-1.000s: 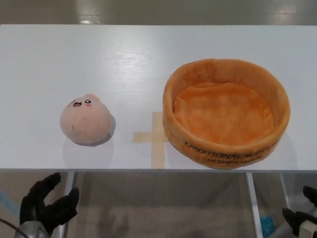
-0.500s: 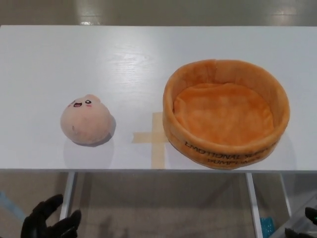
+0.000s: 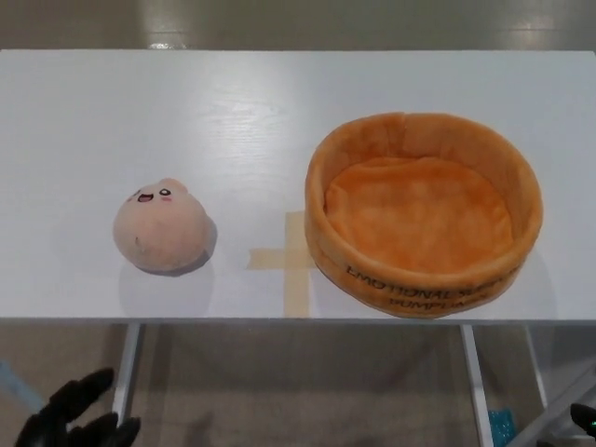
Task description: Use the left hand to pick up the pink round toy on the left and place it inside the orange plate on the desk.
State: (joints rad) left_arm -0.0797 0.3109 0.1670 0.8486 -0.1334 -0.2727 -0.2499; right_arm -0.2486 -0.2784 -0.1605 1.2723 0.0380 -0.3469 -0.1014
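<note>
Near the front edge of the white surface (image 3: pixel 233 102), toward its left side, the pink round toy (image 3: pixel 162 225) sits upright with its face turned up, nothing touching it. A tan tape cross (image 3: pixel 291 260) lies between it and the orange plate (image 3: pixel 426 212), which stands empty toward the right, its soft wall close to the front edge. Our left hand (image 3: pixel 74 421) hangs below the front edge at the lower left, released, fingers spread and holding nothing; our right hand just shows at the lower right corner. The pickup has not begun. To do it well, we should raise the hand clear of the edge, come down over the toy's crown with fingers wide, and close around its widest part, since the plush will likely squash and slip under a shallow pinch.
</note>
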